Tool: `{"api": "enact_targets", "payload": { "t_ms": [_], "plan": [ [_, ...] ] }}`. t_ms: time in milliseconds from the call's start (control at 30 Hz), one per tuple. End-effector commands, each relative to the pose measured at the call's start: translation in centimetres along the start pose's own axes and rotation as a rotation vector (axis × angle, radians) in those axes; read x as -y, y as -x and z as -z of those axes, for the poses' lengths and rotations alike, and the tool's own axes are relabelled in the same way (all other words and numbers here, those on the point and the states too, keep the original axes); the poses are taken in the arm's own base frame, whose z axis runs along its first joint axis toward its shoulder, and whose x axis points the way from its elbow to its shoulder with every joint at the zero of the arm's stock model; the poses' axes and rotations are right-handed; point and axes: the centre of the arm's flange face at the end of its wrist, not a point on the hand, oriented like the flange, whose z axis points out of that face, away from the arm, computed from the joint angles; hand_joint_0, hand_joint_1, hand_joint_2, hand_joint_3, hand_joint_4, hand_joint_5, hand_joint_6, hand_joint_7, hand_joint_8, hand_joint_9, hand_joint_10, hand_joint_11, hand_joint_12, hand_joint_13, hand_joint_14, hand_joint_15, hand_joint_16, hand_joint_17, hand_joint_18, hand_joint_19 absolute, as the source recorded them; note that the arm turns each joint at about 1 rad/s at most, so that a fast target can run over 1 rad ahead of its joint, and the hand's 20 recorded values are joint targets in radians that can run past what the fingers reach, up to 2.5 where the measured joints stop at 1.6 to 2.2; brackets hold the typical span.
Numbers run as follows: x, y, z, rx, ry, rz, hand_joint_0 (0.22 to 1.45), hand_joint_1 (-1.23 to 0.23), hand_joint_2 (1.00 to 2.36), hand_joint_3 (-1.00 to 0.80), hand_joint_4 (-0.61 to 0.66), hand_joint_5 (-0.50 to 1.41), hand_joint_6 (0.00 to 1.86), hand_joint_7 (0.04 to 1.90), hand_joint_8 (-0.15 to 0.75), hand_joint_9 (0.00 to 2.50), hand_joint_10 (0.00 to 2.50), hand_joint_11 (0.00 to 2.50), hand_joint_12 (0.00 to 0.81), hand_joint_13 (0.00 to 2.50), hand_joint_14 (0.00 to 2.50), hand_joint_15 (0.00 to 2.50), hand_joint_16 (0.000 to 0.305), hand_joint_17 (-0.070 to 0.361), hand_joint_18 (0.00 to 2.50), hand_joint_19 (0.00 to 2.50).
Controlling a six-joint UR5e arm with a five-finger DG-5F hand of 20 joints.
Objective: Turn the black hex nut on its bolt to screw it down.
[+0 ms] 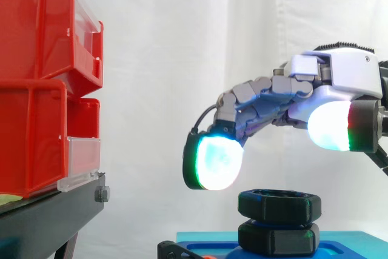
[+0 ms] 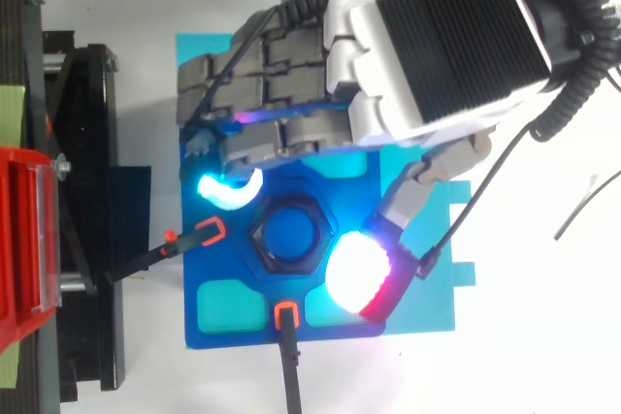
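Hand (image 2: 437, 46) hangs over the blue plate (image 2: 330, 186), spread, holding nothing; nut (image 1: 279, 205) stands mid-plate, axis vertical, directly below the gap in the hand. Finger pad (image 1: 215, 162) is just beside the nut's left edge in the side view, slightly above its top; thumb pad (image 1: 330, 124) higher on the opposite side; neither touches, so next move looks like straight down, then close across the flats.

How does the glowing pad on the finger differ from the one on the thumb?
The finger pad glows cyan and green; the thumb pad glows white with a red edge. In the side view the finger pad hangs lower, left of the nut; the thumb pad sits higher, to the right. Neither touches the nut.
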Motion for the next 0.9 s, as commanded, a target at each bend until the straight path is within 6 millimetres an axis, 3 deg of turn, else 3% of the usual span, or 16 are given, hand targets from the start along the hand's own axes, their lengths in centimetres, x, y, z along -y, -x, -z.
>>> {"api": "enact_targets", "payload": {
  "t_ms": [0,33,133,567,867],
  "plan": [
    [-1.0,-0.1,-1.0,0.026,0.023,0.014,0.44,-0.29,1.00,-0.50,0.31,-0.19,0.50,0.84,0.331,0.45,0.00,0.21,0.383,0.52,0.00,0.13,0.056,0.126,0.65,0.40],
    [-1.0,-2.3,-1.6,0.013,0.030,0.009,0.44,-0.29,1.00,-0.50,0.31,-0.19,0.50,0.83,0.331,0.45,0.00,0.20,0.383,0.52,0.00,0.13,0.056,0.127,0.65,0.40],
    [-1.0,-4.6,-2.6,0.025,0.042,0.001,0.44,-0.29,1.00,-0.50,0.30,-0.19,0.50,0.83,0.329,0.45,0.00,0.19,0.382,0.52,0.01,0.14,0.056,0.126,0.64,0.40],
    [-1.8,-4.2,-3.4,0.011,0.027,-0.015,0.45,-0.28,1.00,-0.50,0.36,-0.16,0.50,0.98,0.330,0.46,0.01,0.23,0.381,0.51,0.00,0.13,0.056,0.125,0.64,0.40],
    [-2.0,-2.3,-4.1,-0.011,0.027,-0.022,0.45,-0.28,1.00,-0.50,0.38,-0.14,0.50,1.13,0.336,0.46,0.01,0.24,0.381,0.52,0.00,0.13,0.055,0.125,0.65,0.40]
  ]
}}
